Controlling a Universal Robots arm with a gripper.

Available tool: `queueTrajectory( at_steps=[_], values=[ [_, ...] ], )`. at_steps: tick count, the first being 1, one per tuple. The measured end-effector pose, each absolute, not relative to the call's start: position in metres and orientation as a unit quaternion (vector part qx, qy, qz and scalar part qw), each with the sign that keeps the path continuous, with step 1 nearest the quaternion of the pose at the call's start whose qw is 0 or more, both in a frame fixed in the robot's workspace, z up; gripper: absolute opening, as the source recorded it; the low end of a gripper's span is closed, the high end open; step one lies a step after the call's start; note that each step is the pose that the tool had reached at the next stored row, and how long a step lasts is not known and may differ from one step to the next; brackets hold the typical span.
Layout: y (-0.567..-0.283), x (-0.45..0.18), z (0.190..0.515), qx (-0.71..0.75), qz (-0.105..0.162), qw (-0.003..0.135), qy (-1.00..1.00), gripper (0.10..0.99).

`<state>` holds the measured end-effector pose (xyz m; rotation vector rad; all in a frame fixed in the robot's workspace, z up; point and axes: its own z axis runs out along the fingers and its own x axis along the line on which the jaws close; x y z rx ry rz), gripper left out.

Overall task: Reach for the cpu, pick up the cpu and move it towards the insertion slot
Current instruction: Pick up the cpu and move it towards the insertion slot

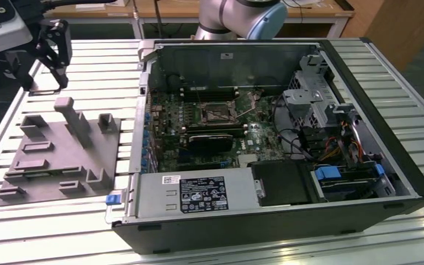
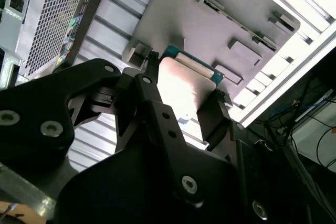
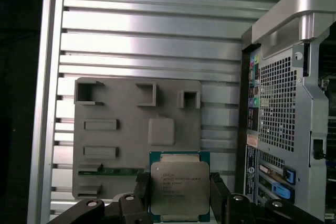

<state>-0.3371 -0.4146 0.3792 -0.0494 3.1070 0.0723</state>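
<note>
The cpu (image 3: 179, 190) is a thin square chip: silvery metal lid with fine print, set on a green board. The gripper (image 3: 178, 195) has its two black fingers (image 3: 140, 184) closed against the chip's opposite edges, holding it high above the grey moulded tray (image 3: 105, 103). The chip's lower edge is cut off in the first wrist view. The second wrist view shows its lid washed out by glare. The insertion slot (image 1: 217, 112) sits well apart, inside the open computer case (image 1: 388, 149).

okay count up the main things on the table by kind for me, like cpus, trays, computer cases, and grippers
cpu: 1, held between the gripper fingers
grey moulded tray: 1
open computer case: 1
gripper: 1
Total: 4
</note>
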Motion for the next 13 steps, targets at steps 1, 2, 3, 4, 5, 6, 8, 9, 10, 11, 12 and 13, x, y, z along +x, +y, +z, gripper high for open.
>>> queueTrajectory(
  at_steps=[1,2,3,4,5,6,8,9,10,11,12,13],
  values=[
    [-0.415,-0.335,0.379,-0.016,0.023,0.017,0.999,0.541],
    [-0.415,-0.333,0.379,-0.016,0.023,0.017,0.999,0.541],
    [-0.415,-0.331,0.379,-0.016,0.023,0.017,0.999,0.541],
    [-0.415,-0.329,0.379,-0.016,0.023,0.017,0.999,0.541],
    [-0.415,-0.327,0.379,-0.016,0.023,0.017,0.999,0.541],
    [-0.415,-0.325,0.379,-0.016,0.023,0.017,0.999,0.541],
    [-0.415,-0.319,0.379,-0.016,0.023,0.016,0.999,0.541],
    [-0.415,-0.317,0.379,-0.016,0.023,0.016,0.999,0.541],
    [-0.415,-0.314,0.379,-0.016,0.023,0.016,0.999,0.541],
    [-0.415,-0.311,0.379,-0.016,0.023,0.016,0.999,0.541],
    [-0.415,-0.309,0.379,-0.016,0.023,0.016,0.999,0.541],
    [-0.415,-0.306,0.379,-0.016,0.023,0.016,0.999,0.541]
  ],
)
